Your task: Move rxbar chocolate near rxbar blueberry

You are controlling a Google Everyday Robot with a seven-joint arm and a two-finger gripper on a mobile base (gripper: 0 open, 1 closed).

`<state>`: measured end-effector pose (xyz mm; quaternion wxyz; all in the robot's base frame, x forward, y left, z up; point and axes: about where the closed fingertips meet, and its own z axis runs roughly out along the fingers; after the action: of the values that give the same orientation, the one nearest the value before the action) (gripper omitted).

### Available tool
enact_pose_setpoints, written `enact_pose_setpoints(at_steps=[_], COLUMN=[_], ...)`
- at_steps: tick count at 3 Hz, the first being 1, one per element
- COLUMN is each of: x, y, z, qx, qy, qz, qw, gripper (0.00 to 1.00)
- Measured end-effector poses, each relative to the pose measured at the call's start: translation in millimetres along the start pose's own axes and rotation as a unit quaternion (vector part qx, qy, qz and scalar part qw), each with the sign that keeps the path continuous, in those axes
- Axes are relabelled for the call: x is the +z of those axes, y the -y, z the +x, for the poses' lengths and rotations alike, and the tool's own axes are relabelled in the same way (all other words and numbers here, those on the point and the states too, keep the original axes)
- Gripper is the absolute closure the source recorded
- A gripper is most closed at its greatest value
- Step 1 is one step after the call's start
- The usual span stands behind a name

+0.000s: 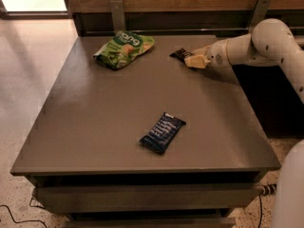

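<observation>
The rxbar chocolate (179, 54), a small black wrapper, lies at the back right of the table, and its right end is covered by my gripper. My gripper (194, 61) reaches in from the right and sits at that end of the bar, low over the tabletop. The rxbar blueberry (162, 132), a dark navy wrapper with pale lettering, lies flat near the middle front of the table, far from the gripper.
A green snack bag (124, 48) lies at the back left of the grey table (95, 127). A wooden wall with metal brackets runs behind the table. My white arm (270, 42) spans the right edge. Open floor lies to the left.
</observation>
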<state>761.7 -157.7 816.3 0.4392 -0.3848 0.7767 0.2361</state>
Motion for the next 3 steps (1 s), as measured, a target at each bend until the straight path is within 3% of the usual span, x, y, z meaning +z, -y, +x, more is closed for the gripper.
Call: enact_pose_setpoints(at_steps=[3], x=[-0.4], y=[-0.1], z=[-0.6], qx=[0.000], qy=[0.000], qz=[0.000], qw=[1.0000], gripper=[1.00])
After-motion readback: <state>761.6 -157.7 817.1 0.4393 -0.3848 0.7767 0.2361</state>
